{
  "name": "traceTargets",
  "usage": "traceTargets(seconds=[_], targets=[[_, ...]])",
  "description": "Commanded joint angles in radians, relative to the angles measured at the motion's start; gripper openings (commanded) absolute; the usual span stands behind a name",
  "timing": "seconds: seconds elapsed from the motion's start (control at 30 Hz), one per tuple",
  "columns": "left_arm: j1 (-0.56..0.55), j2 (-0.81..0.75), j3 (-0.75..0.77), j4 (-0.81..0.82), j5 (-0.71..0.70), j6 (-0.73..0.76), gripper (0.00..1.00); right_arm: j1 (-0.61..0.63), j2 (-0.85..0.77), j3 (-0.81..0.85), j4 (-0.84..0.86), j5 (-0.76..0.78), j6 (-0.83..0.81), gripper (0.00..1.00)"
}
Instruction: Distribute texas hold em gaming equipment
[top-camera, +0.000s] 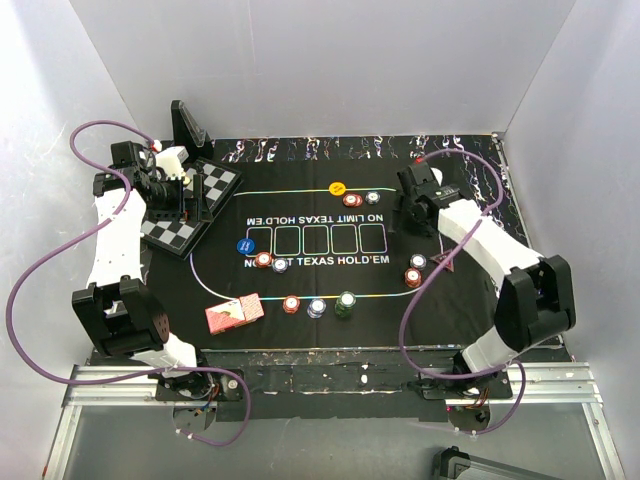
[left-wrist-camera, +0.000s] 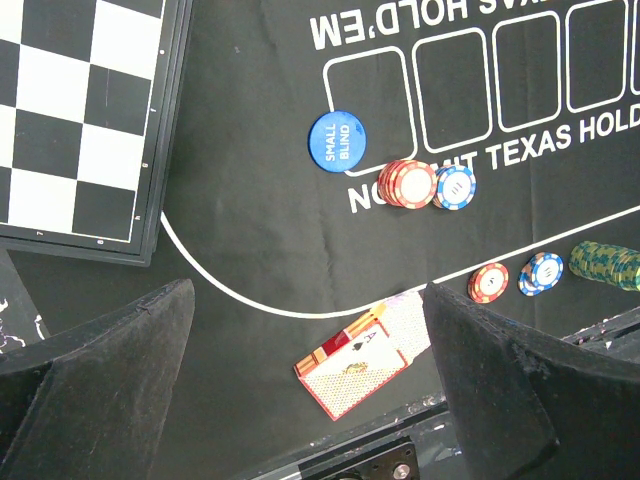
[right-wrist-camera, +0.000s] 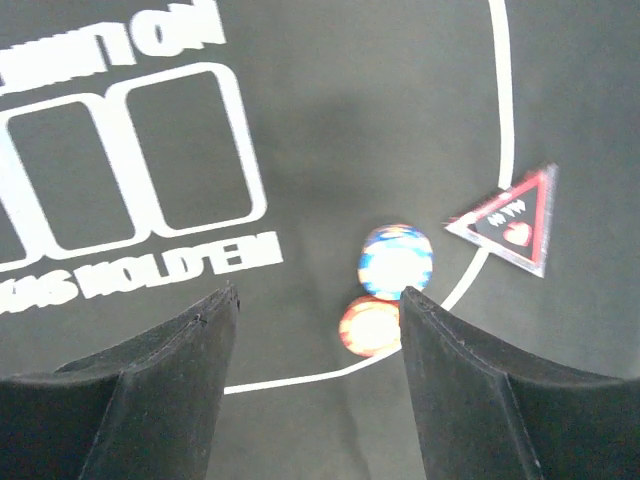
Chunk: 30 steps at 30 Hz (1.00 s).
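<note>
A red-pink card pack (top-camera: 233, 313) lies at the mat's near left, also in the left wrist view (left-wrist-camera: 365, 355). Red (top-camera: 291, 304), blue-white (top-camera: 316, 308) and green chips (top-camera: 345, 303) sit beside it. A blue disc (top-camera: 243, 246) with red chips (top-camera: 263, 261) lies mid-left. A yellow disc (top-camera: 337, 188) with two chips lies at the far side. A blue-white chip (right-wrist-camera: 395, 260), a red chip (right-wrist-camera: 368, 326) and a dark-red triangle marker (right-wrist-camera: 510, 220) lie at the right. My left gripper (left-wrist-camera: 310, 300) is open and empty, high above the mat. My right gripper (right-wrist-camera: 318, 300) is open and empty above the two right chips.
A black-and-white chessboard (top-camera: 190, 205) lies at the far left under my left arm, with a black stand (top-camera: 188, 128) behind it. The black printed mat (top-camera: 320, 215) has a row of card boxes. White walls enclose the table on three sides.
</note>
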Motion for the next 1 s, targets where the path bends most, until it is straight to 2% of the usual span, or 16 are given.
traceTargets(seconds=[0.0, 0.1, 0.23, 0.33, 0.97], targets=[[0.005, -0.038, 0.016, 0.002, 0.019, 0.005, 1.0, 0.133, -0.072, 0.106, -0.028, -0.043, -0.06, 0.76], [0.004, -0.038, 0.014, 0.004, 0.018, -0.001, 1.0, 0.269, -0.061, 0.126, -0.047, -0.076, -0.088, 0.84], [0.004, -0.037, 0.011, 0.007, 0.016, -0.002, 1.0, 0.427, -0.026, 0.12, -0.047, -0.111, -0.1, 0.86], [0.005, -0.04, 0.011, 0.007, 0.016, -0.004, 1.0, 0.496, 0.012, 0.106, -0.05, -0.094, -0.096, 0.88], [0.005, -0.043, 0.014, 0.005, 0.021, -0.005, 1.0, 0.602, 0.107, -0.004, 0.004, -0.145, -0.077, 0.9]])
